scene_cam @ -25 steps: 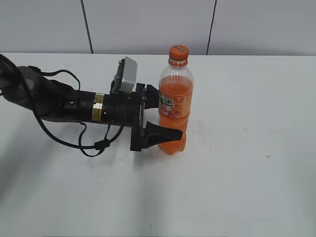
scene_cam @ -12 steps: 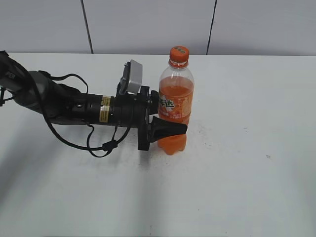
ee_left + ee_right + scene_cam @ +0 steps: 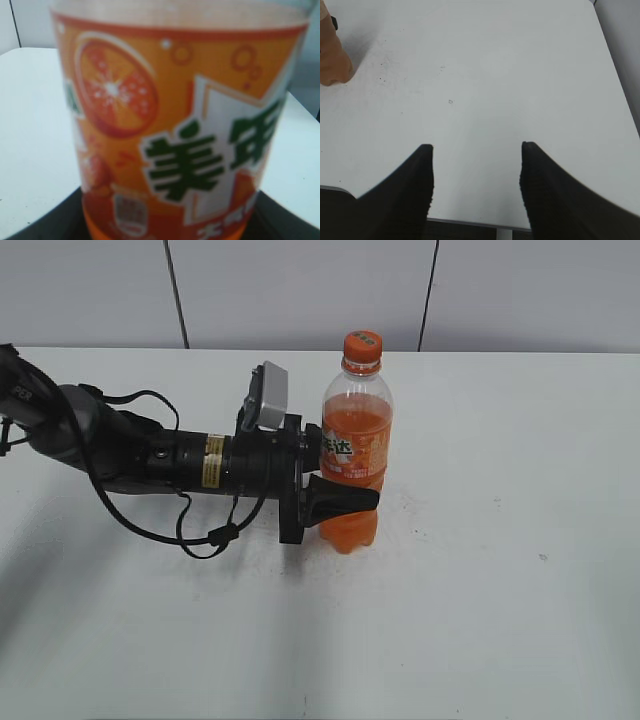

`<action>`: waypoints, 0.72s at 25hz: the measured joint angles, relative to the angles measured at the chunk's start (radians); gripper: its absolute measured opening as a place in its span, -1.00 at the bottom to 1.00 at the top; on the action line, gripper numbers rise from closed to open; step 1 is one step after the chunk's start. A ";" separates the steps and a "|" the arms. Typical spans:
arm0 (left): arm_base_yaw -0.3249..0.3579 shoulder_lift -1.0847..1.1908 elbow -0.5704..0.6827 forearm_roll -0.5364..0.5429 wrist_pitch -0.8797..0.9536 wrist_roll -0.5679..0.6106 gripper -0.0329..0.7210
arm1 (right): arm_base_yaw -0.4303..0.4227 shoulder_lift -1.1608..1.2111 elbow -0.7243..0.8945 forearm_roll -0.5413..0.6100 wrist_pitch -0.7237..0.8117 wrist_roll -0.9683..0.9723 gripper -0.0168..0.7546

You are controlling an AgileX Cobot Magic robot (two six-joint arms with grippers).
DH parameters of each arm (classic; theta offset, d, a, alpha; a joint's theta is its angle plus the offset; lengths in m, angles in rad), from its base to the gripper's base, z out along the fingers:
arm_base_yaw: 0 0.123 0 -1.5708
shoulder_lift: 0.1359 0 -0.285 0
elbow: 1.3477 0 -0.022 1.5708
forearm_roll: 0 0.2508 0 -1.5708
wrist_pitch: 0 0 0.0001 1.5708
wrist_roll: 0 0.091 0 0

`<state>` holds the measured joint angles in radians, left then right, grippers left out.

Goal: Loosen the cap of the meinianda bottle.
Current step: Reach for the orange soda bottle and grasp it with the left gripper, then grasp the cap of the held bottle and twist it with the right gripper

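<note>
Left tool (image 3: 345, 475) around meinianda bottle (image 3: 354, 455)

I saw a white tabletop (image 3: 480, 620) filling most of the ext. view, w/ a few small dark specks on it, right of center. Behind it stood a pale grey wall (image 3: 300, 290) split by thin dark vertical seams. Right wrist cam gave me the same tabletop, lightly speckled near its upper left.

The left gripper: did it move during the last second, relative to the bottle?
Yes. The left gripper closed in on the upright meinianda bottle, its front finger rising up the bottle; most happened early, then it settled.
</note>
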<state>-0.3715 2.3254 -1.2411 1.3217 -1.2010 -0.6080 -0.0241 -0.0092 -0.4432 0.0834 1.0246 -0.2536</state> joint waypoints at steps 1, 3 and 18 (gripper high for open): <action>0.000 0.000 0.000 0.000 0.000 0.000 0.17 | 0.000 0.000 0.000 0.000 0.000 0.000 0.13; 0.000 0.000 0.000 0.000 0.000 0.000 0.17 | 0.000 0.000 0.000 0.000 0.000 0.000 0.13; 0.000 0.000 0.000 0.000 -0.001 0.000 0.17 | 0.000 0.011 -0.020 0.014 0.000 0.057 0.13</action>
<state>-0.3715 2.3254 -1.2411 1.3217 -1.2019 -0.6080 -0.0241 0.0021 -0.4632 0.0969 1.0247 -0.1966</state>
